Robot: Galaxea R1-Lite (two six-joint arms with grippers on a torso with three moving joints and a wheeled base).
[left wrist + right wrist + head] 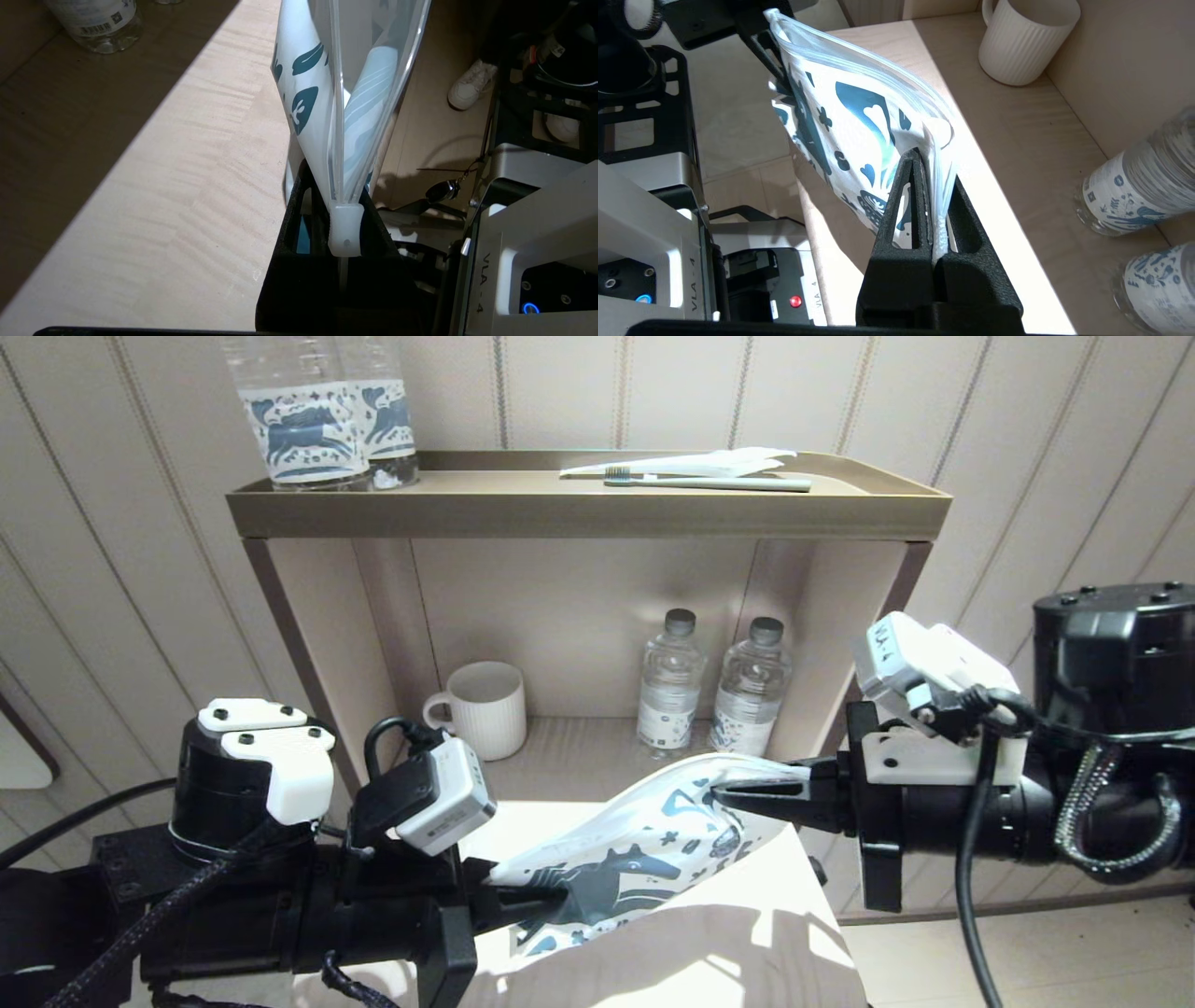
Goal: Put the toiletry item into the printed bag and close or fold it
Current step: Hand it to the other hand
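Note:
The printed bag (644, 859) (840, 107), white with a blue-grey horse and small motifs, hangs stretched between my two grippers above the shelf's front edge. My left gripper (551, 896) (337, 186) is shut on the bag's near end, with the white zip slider (345, 228) between its jaws. My right gripper (724, 793) (934, 165) is shut on the far end of the zip edge. A pale blue striped shape (369, 107) shows inside the bag; I cannot tell if it is the toiletry item. A toothbrush (709, 483) lies on the top shelf.
A plain white wrapper (691, 464) lies beside the toothbrush. Printed bottles (317, 411) stand at the top shelf's left. On the lower shelf (579, 756) stand a white ribbed mug (481, 707) and two water bottles (670, 681) (752, 686).

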